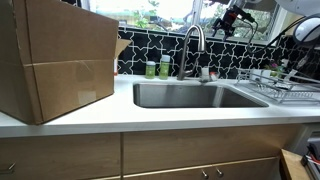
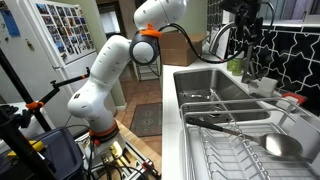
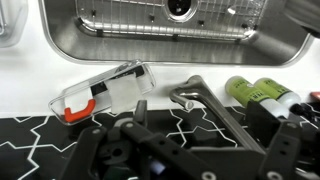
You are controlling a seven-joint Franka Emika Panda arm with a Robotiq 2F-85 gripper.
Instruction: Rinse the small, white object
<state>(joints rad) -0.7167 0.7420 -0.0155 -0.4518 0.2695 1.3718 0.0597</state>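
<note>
My gripper hangs high above the counter behind the sink, also in the other exterior view. In the wrist view its dark fingers stand apart with nothing between them. Below it are the chrome faucet and two small green bottles. A whitish sliver at the frame edge beside the bottles may be the small white object; I cannot tell. It is not clear in either exterior view.
A steel sink lies in the white counter. A clear container with an orange piece lies beside the faucet. A big cardboard box stands on the counter. A dish rack sits by the sink.
</note>
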